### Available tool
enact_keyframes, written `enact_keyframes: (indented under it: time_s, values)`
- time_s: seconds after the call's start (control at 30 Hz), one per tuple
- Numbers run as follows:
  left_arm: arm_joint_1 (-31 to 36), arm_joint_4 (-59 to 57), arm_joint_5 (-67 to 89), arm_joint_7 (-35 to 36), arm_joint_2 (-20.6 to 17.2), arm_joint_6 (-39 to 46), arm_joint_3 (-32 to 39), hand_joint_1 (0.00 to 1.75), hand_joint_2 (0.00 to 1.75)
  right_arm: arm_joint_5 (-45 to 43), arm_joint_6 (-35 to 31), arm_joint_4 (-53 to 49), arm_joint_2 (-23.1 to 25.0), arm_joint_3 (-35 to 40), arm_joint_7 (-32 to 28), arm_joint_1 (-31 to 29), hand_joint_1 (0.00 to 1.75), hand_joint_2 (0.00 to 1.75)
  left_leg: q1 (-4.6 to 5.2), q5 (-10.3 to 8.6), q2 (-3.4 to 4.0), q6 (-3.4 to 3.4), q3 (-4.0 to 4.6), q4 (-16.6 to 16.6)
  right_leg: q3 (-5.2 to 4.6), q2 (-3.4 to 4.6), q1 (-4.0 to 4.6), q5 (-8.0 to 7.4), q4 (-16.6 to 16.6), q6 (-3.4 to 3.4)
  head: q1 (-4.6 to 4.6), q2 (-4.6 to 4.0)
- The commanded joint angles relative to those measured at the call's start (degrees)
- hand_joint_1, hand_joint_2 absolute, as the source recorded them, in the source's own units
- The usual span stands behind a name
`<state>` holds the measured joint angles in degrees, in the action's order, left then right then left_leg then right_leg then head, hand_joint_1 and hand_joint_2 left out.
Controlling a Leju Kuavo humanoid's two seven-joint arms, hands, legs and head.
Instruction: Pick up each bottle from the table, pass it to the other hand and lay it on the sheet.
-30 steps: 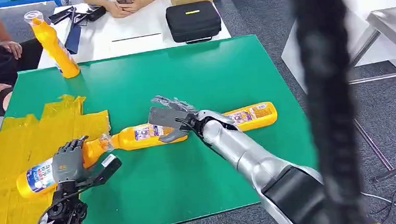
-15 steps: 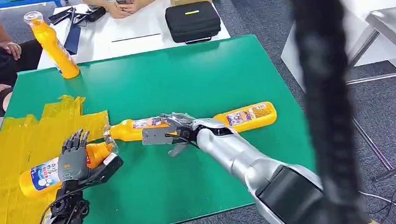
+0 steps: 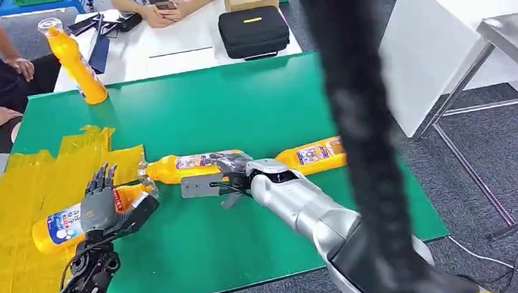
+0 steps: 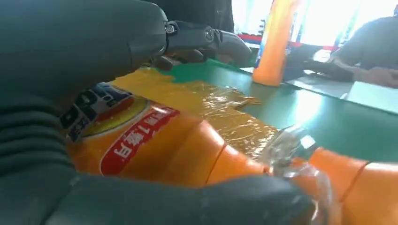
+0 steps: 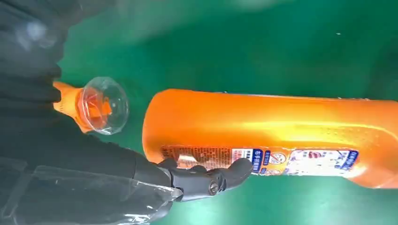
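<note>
So here we've got our left hand (image 3: 100, 207) sitting on a bottle on the sheet (image 3: 61, 226), which lies flat on the yellow sheet (image 3: 15, 195) at our left edge of the green table (image 3: 240, 100). The fingers (image 3: 99, 180) are stretched out straight above the bottle's shoulder and the thumb runs along its other side by the neck, so the bottle sits between them; from the left wrist view we can't tell if it's really squeezed or just bracketed. Our right hand (image 3: 220, 172) is over the base end of the middle bottle (image 3: 186, 166), which lies on its side on the bare green just past the sheet's edge, cap end toward the left hand. In the right wrist view a dark fingertip (image 5: 237, 169) touches that bottle's label side, but whether the hand has actually got hold of it we can't tell. A third bottle (image 3: 311, 153) lies just behind the right wrist. A fourth bottle (image 3: 74, 62) stands upright well beyond the left hand at the far corner.
</note>
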<state>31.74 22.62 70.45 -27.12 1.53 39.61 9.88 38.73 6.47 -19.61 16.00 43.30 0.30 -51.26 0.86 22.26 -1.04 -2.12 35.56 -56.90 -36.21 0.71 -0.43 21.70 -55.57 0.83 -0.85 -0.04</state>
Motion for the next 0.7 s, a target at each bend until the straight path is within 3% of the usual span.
enact_keyframes:
  time_s: [0.03, 0.2, 0.37, 0.43, 0.5, 0.57, 0.7]
  values:
    - [1.90, -4.40, -7.90, -9.39, 4.45, -4.14, 3.82, 0.00, 0.00, 0.77, -1.79, 5.44, 0.60, 2.58, 2.73, -2.11, 0.00, 1.75, -0.05, 0.04, -0.14, 0.16, -0.11, -0.03, 0.19, -0.26, 0.05, 0.09, 0.01, 0.01, 0.02, 0.00]
    - [1.02, -0.96, -15.18, -12.88, 5.55, -6.58, 1.10, 0.00, 0.00, 1.80, -2.53, 5.92, -0.11, 2.92, 3.98, -1.49, 0.00, 1.75, -0.06, 0.02, -0.17, 0.16, -0.10, -0.03, 0.20, -0.24, 0.06, 0.07, 0.02, 0.02, 0.00, 0.00]
    - [-2.70, 7.00, -32.52, -12.88, 3.98, -8.36, -15.33, 0.00, 0.00, 3.51, -7.56, 5.89, -1.32, 2.49, 6.44, -0.39, 0.00, 1.75, -0.06, 0.02, -0.17, 0.16, -0.16, 0.02, 0.24, -0.23, 0.06, 0.07, 0.07, 0.00, 0.04, 0.00]
    - [-3.18, 7.39, -34.90, -12.88, 3.50, -6.89, -18.03, 0.00, 0.00, 1.65, -13.87, 4.58, -1.50, -0.19, 1.32, -1.22, 0.00, 1.75, -0.16, 0.17, -0.12, 0.32, -0.28, -0.06, 0.41, -0.30, 0.17, 0.19, 0.06, -0.02, 0.00, 0.00]
    - [-4.13, 8.08, -39.68, -12.88, 2.27, -5.63, -20.61, 0.00, 0.00, -2.22, -24.15, 1.41, -1.27, -5.50, -9.16, -3.66, 0.00, 1.75, -0.06, 0.06, -0.08, 0.19, -0.04, -0.07, 0.09, -0.16, 0.06, 0.06, -0.02, -0.01, -0.02, 0.00]
    - [-5.22, 9.56, -43.19, -12.88, 1.09, -5.26, -21.25, 0.00, 0.00, -5.22, -27.99, -3.41, -1.94, -9.00, -14.93, -5.40, 0.00, 1.75, -0.09, 0.16, 0.01, 0.26, 0.04, -0.21, 0.03, -0.13, 0.08, 0.14, -0.14, -0.01, 0.07, 0.00]
    - [-7.33, 12.81, -49.07, -12.88, -1.69, -4.76, -22.44, 0.00, 0.00, -9.42, -25.92, -17.80, -6.38, -11.91, -18.08, -5.63, 0.00, 1.75, -0.11, 0.27, 0.39, 0.26, 0.24, -0.31, -0.26, 0.17, 0.09, 0.06, -0.25, -0.12, 0.00, 0.00]
